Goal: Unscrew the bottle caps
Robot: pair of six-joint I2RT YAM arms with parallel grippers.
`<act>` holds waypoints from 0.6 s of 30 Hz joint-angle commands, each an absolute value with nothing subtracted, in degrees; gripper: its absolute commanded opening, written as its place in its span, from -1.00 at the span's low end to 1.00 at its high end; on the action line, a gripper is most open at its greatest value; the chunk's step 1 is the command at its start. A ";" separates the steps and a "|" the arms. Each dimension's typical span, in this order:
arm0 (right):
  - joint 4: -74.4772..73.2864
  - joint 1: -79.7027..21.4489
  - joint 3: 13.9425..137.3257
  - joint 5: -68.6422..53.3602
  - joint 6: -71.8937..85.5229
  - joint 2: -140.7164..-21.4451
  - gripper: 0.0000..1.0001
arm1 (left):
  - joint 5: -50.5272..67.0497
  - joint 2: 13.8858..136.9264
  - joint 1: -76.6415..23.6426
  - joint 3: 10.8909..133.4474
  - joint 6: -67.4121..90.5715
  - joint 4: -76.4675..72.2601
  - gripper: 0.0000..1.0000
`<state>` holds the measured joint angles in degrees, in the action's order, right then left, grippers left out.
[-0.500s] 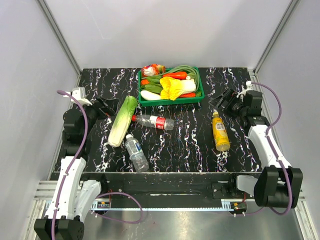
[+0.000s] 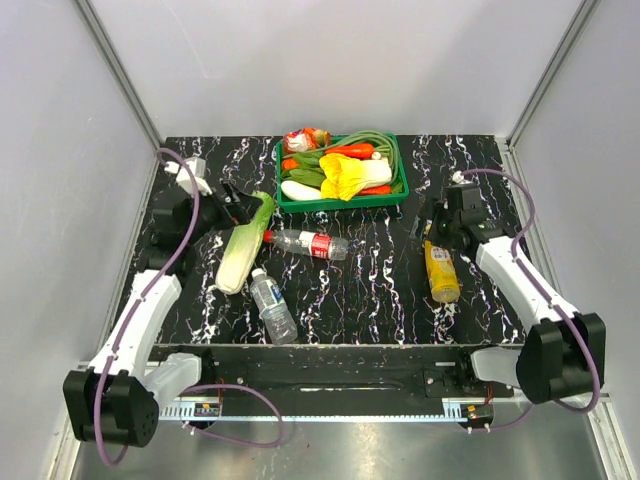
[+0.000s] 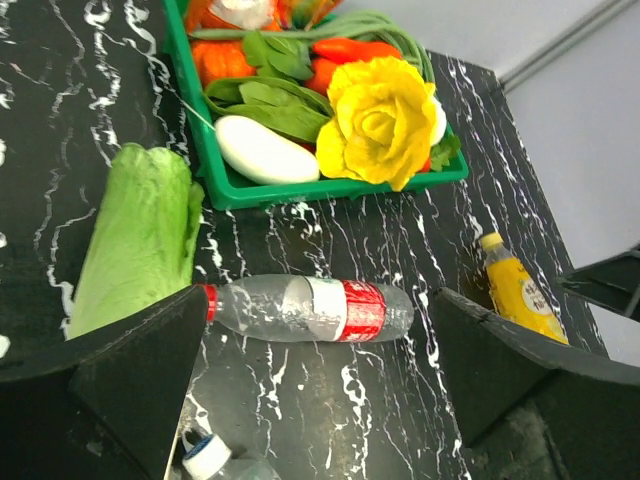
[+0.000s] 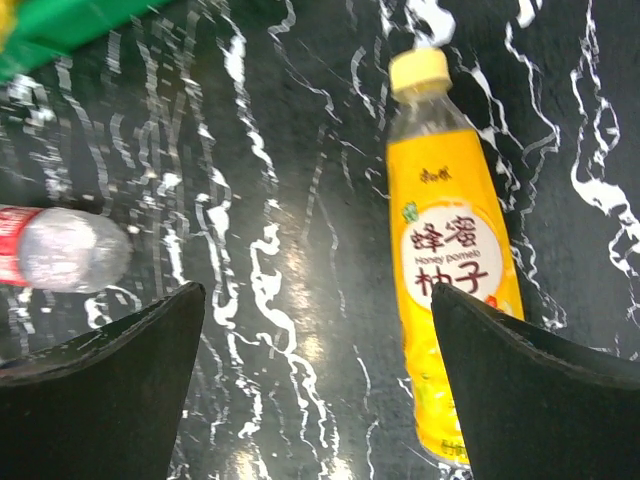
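Hovering, jaws spread and empty: left gripper (image 3: 315, 375) frames clear bottle (image 3: 310, 308), red cap (image 3: 210, 300) on, green tray (image 3: 330, 189) of vegetables (image 3: 380, 120) beyond tips; right gripper (image 4: 315, 380) beside juice bottle (image 4: 450, 260), yellow cap (image 4: 420, 70) on.

- Yellow bottle (image 4: 450, 270), front label, right wrist view: I read four large Chinese characters, 蜂蜜柚子, set in two rows.
- Same label, between the two rows: "Honey pomelo" in small Latin letters.
- Shoulder below the yellow cap (image 4: 420, 72): a short red mark, too small for me to read.
- Clear bottle (image 3: 310, 308), red label, left wrist view: print blurred, illegible to me.
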<state>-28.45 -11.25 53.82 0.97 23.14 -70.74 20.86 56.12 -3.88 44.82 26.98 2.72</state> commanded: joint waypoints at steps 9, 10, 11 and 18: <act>-36.91 -12.74 58.44 15.20 22.86 -84.36 0.98 | 14.07 64.07 -12.39 58.44 22.15 13.18 0.98; -37.44 -12.74 58.88 15.03 22.59 -86.03 0.95 | 13.89 64.59 -12.57 58.62 22.06 13.53 0.98; -37.62 -12.74 59.23 14.16 22.41 -87.26 0.89 | 13.80 65.03 -12.57 58.88 21.71 14.23 0.98; -35.34 -12.74 59.24 8.10 21.80 -94.12 0.53 | 15.20 66.71 -12.57 61.08 20.48 17.75 0.98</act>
<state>-36.27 -12.27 57.58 10.90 22.68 -92.01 15.55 66.83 -12.43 57.98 22.02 16.69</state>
